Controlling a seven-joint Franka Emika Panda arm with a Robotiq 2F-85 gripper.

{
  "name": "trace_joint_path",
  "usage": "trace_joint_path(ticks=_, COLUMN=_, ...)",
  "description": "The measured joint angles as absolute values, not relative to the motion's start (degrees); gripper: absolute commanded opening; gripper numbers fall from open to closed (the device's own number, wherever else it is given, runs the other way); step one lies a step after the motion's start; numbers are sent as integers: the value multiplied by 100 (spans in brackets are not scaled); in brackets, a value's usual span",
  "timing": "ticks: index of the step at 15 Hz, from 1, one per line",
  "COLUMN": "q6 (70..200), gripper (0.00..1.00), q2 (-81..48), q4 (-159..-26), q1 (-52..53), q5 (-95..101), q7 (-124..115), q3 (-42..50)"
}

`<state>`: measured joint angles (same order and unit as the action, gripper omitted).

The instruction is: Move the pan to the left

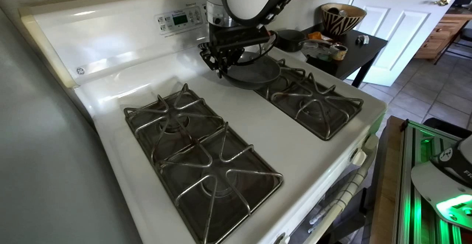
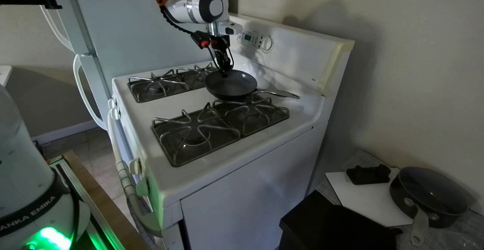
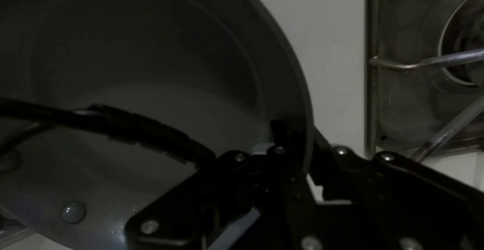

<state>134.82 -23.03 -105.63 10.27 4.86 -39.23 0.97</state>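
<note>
The dark grey round pan (image 1: 254, 75) is at the back of the stove in both exterior views (image 2: 231, 85). It spans the white middle strip and the edge of a rear grate. Its long handle (image 2: 279, 92) points to the right in the second exterior view. My gripper (image 1: 219, 72) points down at the pan's rim on the side away from that grate. In the wrist view the fingers (image 3: 300, 136) straddle the pan's wall (image 3: 285, 87), one inside and one outside, closed on it. I cannot tell whether the pan rests on the grate or is slightly lifted.
Black-and-metal grates (image 1: 206, 151) cover one side of the white stove top (image 1: 254, 126); further grates (image 2: 196, 129) lie on the opposite side. The back panel (image 1: 121, 26) rises close behind the gripper. A dark saucepan (image 2: 427, 197) stands on a side table. A cable hangs over the pan.
</note>
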Motion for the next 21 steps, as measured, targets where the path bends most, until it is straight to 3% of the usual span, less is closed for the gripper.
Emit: trace_joint_path(ticks=21, q6=13014, gripper=2, q2=-2724, q4=-9932, q1=1278, q5=469, q7=-4045, q3=35)
